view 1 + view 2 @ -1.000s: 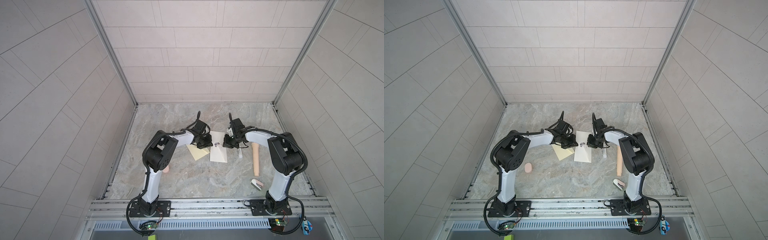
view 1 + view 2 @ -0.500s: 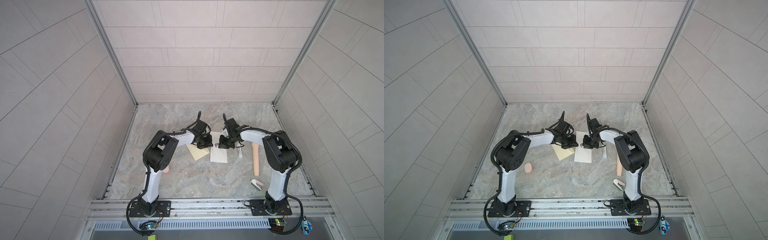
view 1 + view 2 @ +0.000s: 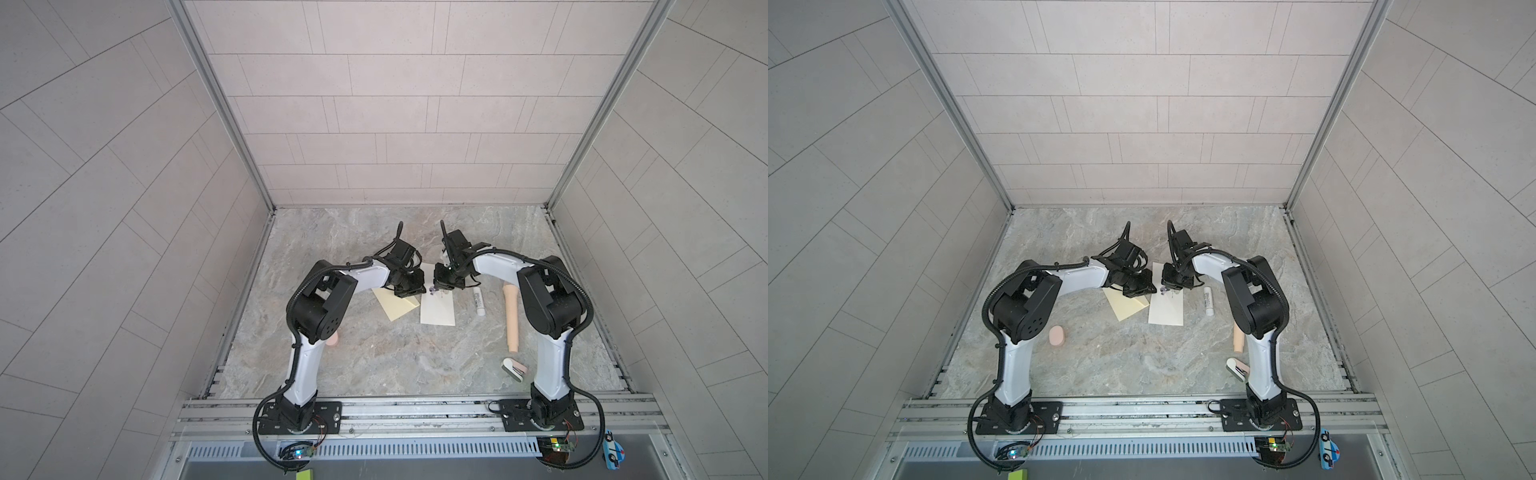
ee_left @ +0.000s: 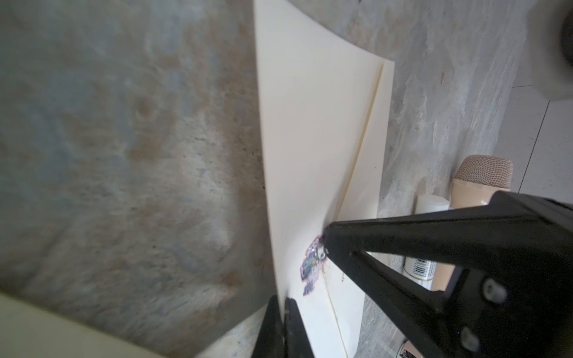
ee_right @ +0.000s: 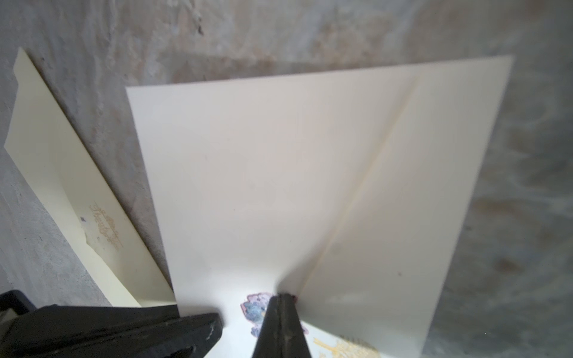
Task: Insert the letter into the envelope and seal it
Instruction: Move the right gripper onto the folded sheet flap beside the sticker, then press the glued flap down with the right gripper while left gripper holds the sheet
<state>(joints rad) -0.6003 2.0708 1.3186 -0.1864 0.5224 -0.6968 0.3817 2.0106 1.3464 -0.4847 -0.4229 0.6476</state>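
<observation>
Off-white cream paper envelope (image 3: 436, 311) on grey marble tabletop (image 3: 374, 365), just right of pale yellow paper sheet (image 3: 395, 309). Left gripper (image 3: 417, 287) clamped tight on its left edge. Right gripper (image 3: 435, 287) fully closed, tips touching its small purple mark (image 5: 255, 310).

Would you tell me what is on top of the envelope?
A purple sticker sits on the envelope, with the shut right gripper touching it and the shut left gripper at the envelope's edge. Whatever is inside is covered.
</observation>
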